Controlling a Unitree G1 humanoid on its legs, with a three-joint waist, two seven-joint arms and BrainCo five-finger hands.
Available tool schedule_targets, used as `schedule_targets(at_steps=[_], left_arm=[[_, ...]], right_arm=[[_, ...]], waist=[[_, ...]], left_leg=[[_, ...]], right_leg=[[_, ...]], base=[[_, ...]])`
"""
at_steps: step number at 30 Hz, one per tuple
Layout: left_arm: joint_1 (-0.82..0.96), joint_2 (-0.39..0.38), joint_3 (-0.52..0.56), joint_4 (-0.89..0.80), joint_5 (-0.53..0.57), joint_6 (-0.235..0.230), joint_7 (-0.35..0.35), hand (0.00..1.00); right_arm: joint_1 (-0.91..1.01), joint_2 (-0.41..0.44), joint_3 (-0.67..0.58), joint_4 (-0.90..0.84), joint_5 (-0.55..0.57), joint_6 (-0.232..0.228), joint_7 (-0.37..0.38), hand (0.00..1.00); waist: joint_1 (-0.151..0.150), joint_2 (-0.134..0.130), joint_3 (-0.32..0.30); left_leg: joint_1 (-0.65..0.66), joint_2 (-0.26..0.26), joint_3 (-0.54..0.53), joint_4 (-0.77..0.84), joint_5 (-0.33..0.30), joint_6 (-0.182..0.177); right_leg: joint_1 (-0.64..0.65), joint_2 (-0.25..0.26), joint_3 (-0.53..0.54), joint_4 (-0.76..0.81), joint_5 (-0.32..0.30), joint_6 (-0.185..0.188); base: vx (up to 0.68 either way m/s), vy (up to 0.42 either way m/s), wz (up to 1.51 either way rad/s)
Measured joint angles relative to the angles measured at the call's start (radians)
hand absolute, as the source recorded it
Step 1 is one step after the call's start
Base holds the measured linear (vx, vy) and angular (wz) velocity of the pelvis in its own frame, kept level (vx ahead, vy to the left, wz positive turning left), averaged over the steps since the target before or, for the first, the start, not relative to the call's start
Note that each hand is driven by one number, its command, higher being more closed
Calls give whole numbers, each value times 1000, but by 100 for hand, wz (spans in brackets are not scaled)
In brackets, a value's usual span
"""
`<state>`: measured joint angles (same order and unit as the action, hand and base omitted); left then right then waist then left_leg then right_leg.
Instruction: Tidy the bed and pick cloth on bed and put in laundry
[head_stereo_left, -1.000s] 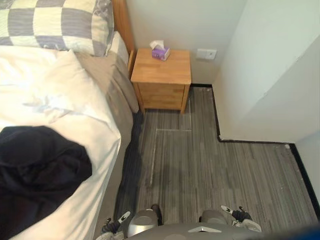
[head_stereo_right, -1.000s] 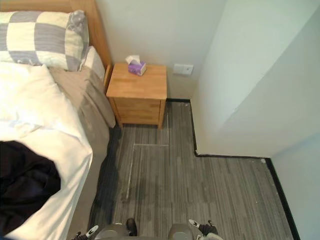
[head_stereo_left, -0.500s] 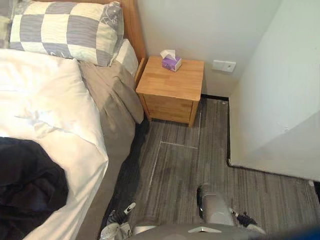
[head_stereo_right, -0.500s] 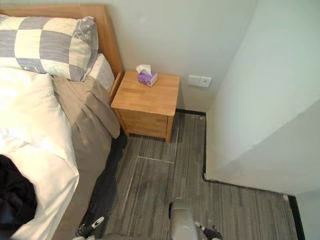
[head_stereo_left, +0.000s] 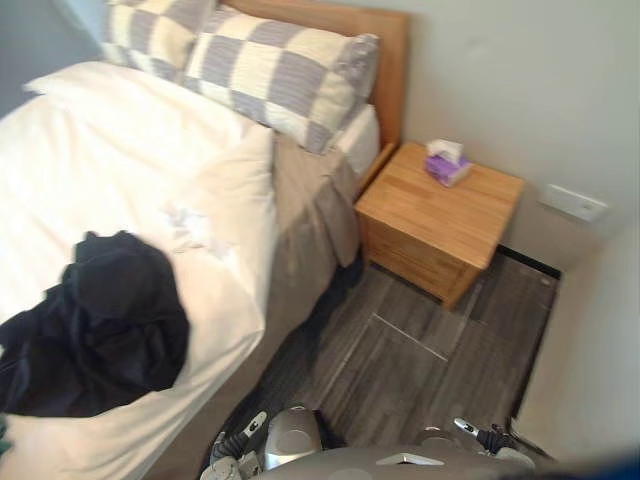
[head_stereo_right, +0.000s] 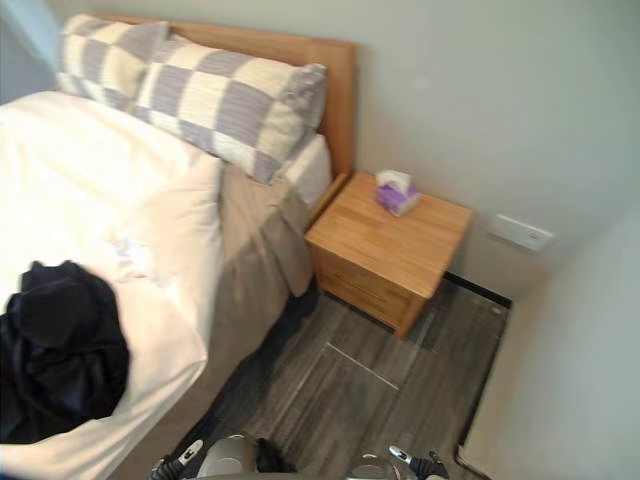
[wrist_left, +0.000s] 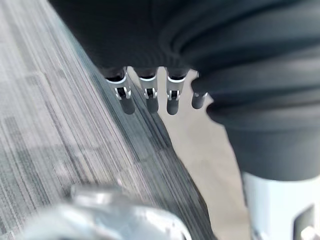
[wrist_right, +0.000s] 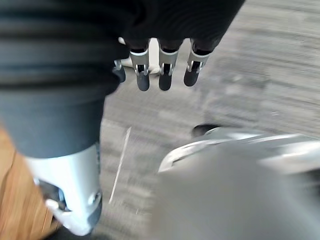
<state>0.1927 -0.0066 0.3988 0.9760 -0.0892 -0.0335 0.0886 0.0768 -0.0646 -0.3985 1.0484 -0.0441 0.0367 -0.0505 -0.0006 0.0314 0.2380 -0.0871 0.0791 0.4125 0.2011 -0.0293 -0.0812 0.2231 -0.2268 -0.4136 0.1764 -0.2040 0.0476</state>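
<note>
- Black crumpled cloth (head_stereo_left: 100, 325): you have one, heaped on the white duvet (head_stereo_left: 130, 140) near the bed's edge closest to the robot, touching neither hand.
- The wooden-headboard bed (head_stereo_left: 372, 30) carries one duvet, with a tan sheet (head_stereo_left: 305, 215) hanging down its floor side.
- Two grey-and-cream checked pillows: the nearer checked pillow (head_stereo_left: 275, 75) leans against the headboard, and the farther checked pillow (head_stereo_left: 150, 28) lies just beside it.
- One light wooden nightstand (head_stereo_left: 440, 215) stands just beside the bed, against the wall.
- One purple tissue box (head_stereo_left: 447, 165) sits on the nightstand's back part.
- One white wall plate (head_stereo_left: 572, 203) is on the wall beyond the nightstand.
- Grey striped floor (head_stereo_left: 400, 365) runs between the bed and the wall.
- The eye views give you the bed, the cloth and the furniture; the right eye view takes in more of the wall.
- The left wrist view gives you the left hand (wrist_left: 149, 96): fingers straight and relaxed, hanging over the floor, holding nothing.
- The right wrist view gives you the right hand (wrist_right: 165, 72): fingers likewise straight and loose, empty, above the floor.
</note>
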Motion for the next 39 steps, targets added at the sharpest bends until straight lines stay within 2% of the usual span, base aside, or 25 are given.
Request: schedule_targets(at_steps=[1, 2, 4, 5, 8, 10, 11, 12, 13, 14, 15, 16, 18, 20, 22, 23, 24, 25, 26, 27, 28, 29, 31, 35, 39], left_arm=[[5, -5, -3, 13, -1, 0, -4, 0], [1, 16, -10, 20, 0, 0, -4, 0], [2, 42, -27, 20, 0, 1, -5, 0], [3, 52, -37, 28, 0, 3, -5, 0], [19, 52, -38, 28, 2, 7, -8, 0], [36, 48, -37, 44, 3, 10, -17, 0], [37, 49, -39, 66, 3, 15, -17, 0], [39, 50, -45, 69, 5, 26, -17, 0], [39, 50, -46, 68, 6, 28, -17, 0], [38, 53, -47, 68, 14, 29, -17, 0], [39, 60, -57, 68, 23, 30, -16, 0], [42, 70, -88, 67, 23, 30, -17, 0], [35, 76, -110, 63, 23, 29, -17, 0], [19, 77, -125, 57, 23, 25, -17, 0], [-8, 75, -125, 58, 25, 21, -16, 0], [-8, 75, -125, 58, 25, 21, -16, 0], [-23, 72, -111, 58, 32, 21, -16, 0], [-26, 73, -98, 57, 37, 20, -16, 0], [-20, 77, -41, 46, 43, 20, -16, 0], [-23, 57, 3, 46, 44, 20, -13, 0], [-20, 38, 5, 37, 44, 16, -14, 0], [-23, 11, 6, 35, 44, 10, -14, 0], [-17, -4, 5, 37, 44, 6, -13, 0], [-15, 3, 5, 38, 42, 6, -12, 0], [-9, 13, 30, 39, 36, 8, -2, 0]], right_arm=[[-4, -15, -8, 2, -8, -4, 1, 0], [-13, -1, -2, 18, -20, -3, 4, 0], [-26, 13, 2, 37, -21, -7, 8, 0], [-34, 17, 0, 51, -23, -5, 8, 0], [-32, 17, -22, 64, -46, -2, 14, 0], [-30, 18, -30, 68, -58, 0, 19, 0], [-31, 11, -31, 60, -57, 0, 20, 0], [-22, 7, -30, 42, -57, 0, 20, 0], [-8, 7, -26, 32, -56, -1, 20, 0], [-4, 7, -22, 24, -56, -2, 20, 0], [-3, 13, -21, 8, -55, -1, 20, 0], [3, 24, -21, 3, -47, -1, 18, 0], [8, 25, -20, 1, -28, -2, 17, 0], [7, 23, -19, 0, -15, -2, 17, 0], [7, 24, -18, -1, -1, -2, 15, 0], [7, 24, -18, -1, 0, -2, 15, 0], [8, 27, -16, -2, 14, -2, 11, 0], [11, 32, -13, -2, 20, -2, 10, 0], [30, 63, 4, -12, 22, -3, 8, 0], [35, 49, 8, -18, 22, -7, 8, 0], [48, 39, 11, -36, 22, -8, 8, 0], [51, 18, 19, -51, 22, -10, 8, 0], [46, 4, 23, -51, 23, -11, 8, 0], [53, 17, 14, -49, 28, -16, 6, 0], [99, 53, -105, -50, 71, -11, -1, 0]], waist=[[7, 12, -8], [17, -17, -15], [30, -56, -15], [36, -65, -13], [40, -54, -20], [45, -44, -26], [35, -33, -33], [18, -28, -38], [12, -22, -39], [11, -18, -34], [16, -28, -33], [14, -37, -31], [8, -39, -30], [5, -34, -30], [-2, -26, -32], [-2, -26, -32], [0, -29, -32], [1, -39, -35], [5, -84, -53], [9, -72, -49], [6, -53, -58], [6, -12, -60], [5, 13, -64], [3, 4, -68], [-4, -21, -80]], left_leg=[[15, -14, 37, -85, 51, 143], [28, -56, 25, -134, 66, 127], [29, -100, 3, -172, 72, 135], [34, -122, 3, -176, 72, 134], [80, -142, -15, -229, 72, 137], [128, -149, -35, -299, 51, 154], [144, -141, -38, -302, 30, 144], [165, -129, -40, -303, 4, 127], [177, -122, -42, -302, -3, 123], [180, -116, -59, -299, -3, 123], [186, -114, -109, -279, 0, 125], [202, -113, -143, -263, -1, 126], [220, -112, -189, -261, -5, 119], [223, -109, -249, -258, -10, 112], [208, -91, -337, -247, -20, 99], [208, -91, -338, -247, -21, 98], [204, -77, -374, -238, -32, 82], [197, -75, -371, -226, -48, 74], [176, -73, -306, -174, -86, 60], [180, -25, -244, -139, -96, 43], [178, 11, -190, -136, -86, 27], [191, 35, -182, -160, -62, -4], [222, 57, -184, -215, -33, -22], [259, 78, -177, -255, -17, -37], [263, 77, -166, -265, -16, -35]], right_leg=[[22, 22, -25, -11, -1, 30], [31, 5, -37, -29, 0, 37], [56, -11, -45, -62, 16, 53], [80, -21, -46, -76, 32, 73], [115, -18, -45, -62, 76, 79], [87, -34, -49, 85, 81, 79], [40, -59, -52, 241, 116, 89], [-21, -83, -35, 395, 198, 105], [-53, -89, -4, 472, 229, 115], [-110, -91, 34, 590, 207, 121], [-167, -95, 57, 700, 128, 132], [-195, -94, 53, 724, 55, 140], [-220, -87, 50, 653, -25, 141], [-253, -53, 109, 481, -41, 128], [-281, 35, 310, 230, -34, 129], [-281, 36, 312, 227, -34, 129], [-285, 68, 428, 102, 11, 114], [-282, 65, 442, 62, 48, 107], [-274, 29, 450, 5, 142, 104], [-248, 45, 411, 13, 103, 68], [-246, 57, 389, 13, 91, 59], [-236, 79, 369, 13, 85, 48], [-217, 105, 356, 1, 83, 47], [-188, 137, 347, -25, 82, 43], [-175, 135, 352, -57, 87, 29]], base=[[301, 212, 79], [275, 196, 83], [190, 85, 68], [166, 46, 62], [89, 15, 57], [40, 12, 59], [100, 11, 108], [175, 7, 115], [204, -3, 99], [295, -27, 89], [366, -41, 103], [306, -38, 91], [262, -70, 93], [227, -138, 99], [134, -191, 98], [141, -264, 97], [150, -293, 65], [158, -362, 88], [143, -367, 64], [224, -495, 66], [242, -416, 59], [195, -298, 35], [131, -179, 16], [76, -104, -1], [-1, 2, -6]])
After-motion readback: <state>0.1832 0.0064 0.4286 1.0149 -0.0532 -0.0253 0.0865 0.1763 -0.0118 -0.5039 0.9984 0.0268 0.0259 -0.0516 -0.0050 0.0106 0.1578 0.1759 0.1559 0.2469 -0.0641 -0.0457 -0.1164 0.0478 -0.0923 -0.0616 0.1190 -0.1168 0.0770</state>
